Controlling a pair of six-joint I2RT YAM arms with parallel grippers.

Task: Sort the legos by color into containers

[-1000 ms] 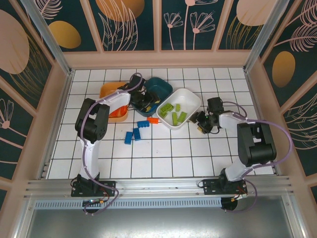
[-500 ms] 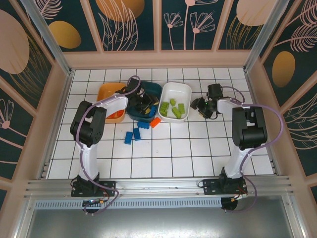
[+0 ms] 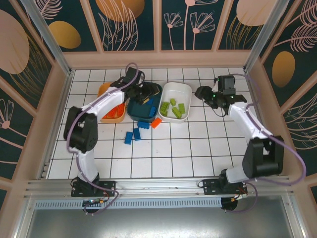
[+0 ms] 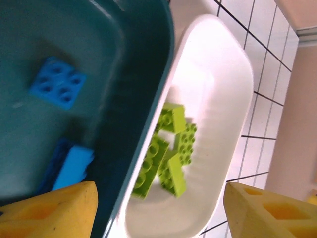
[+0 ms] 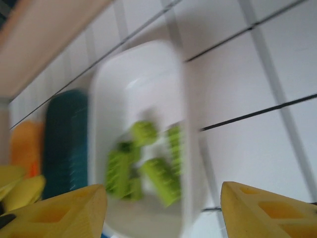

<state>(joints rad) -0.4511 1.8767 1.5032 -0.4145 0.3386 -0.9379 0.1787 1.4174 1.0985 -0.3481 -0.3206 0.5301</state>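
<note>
**Containers: three.** They stand side by side on the far half of the tiled table (image 3: 198, 148). From left to right they are the orange tray (image 3: 105, 89), the teal tray (image 4: 124, 59) and the white tray (image 4: 218, 74). The rims of the teal tray and the white tray meet along one long side.

**Bricks, by location:**
- White tray: the green bricks (image 4: 166, 148) lie in a loose overlapping heap. At least four can be counted. The exact number cannot be settled.
- Teal tray: one square blue brick (image 4: 57, 82) lies flat on the floor. A second blue brick (image 4: 73, 166) lies nearer the gripper, with a darker blue shape beside it that cannot be made out.
- Orange tray: the orange-red pieces (image 3: 116, 113) lie at the near end. They cannot be counted.
- Bare tiles: three loose blue bricks (image 3: 136, 133) lie just in front of the teal tray. One loose orange-red brick (image 3: 155, 122) lies by the near corner of the white tray.

**Obstructions:** the left arm (image 3: 99, 106) crosses above the orange tray and hides most of its floor.

**End effectors:**
- The left gripper (image 3: 143, 94) hangs over the teal tray. Its yellow fingers (image 4: 49, 208) stand wide apart with nothing between them.
- The right gripper (image 3: 202, 92) hangs over bare tiles just right of the white tray. Its fingers (image 5: 267, 210) are likewise spread and empty.

**Surroundings:** patterned wall panels (image 3: 188, 25) enclose the table, and a metal rail (image 3: 158, 186) runs along the near edge.
</note>
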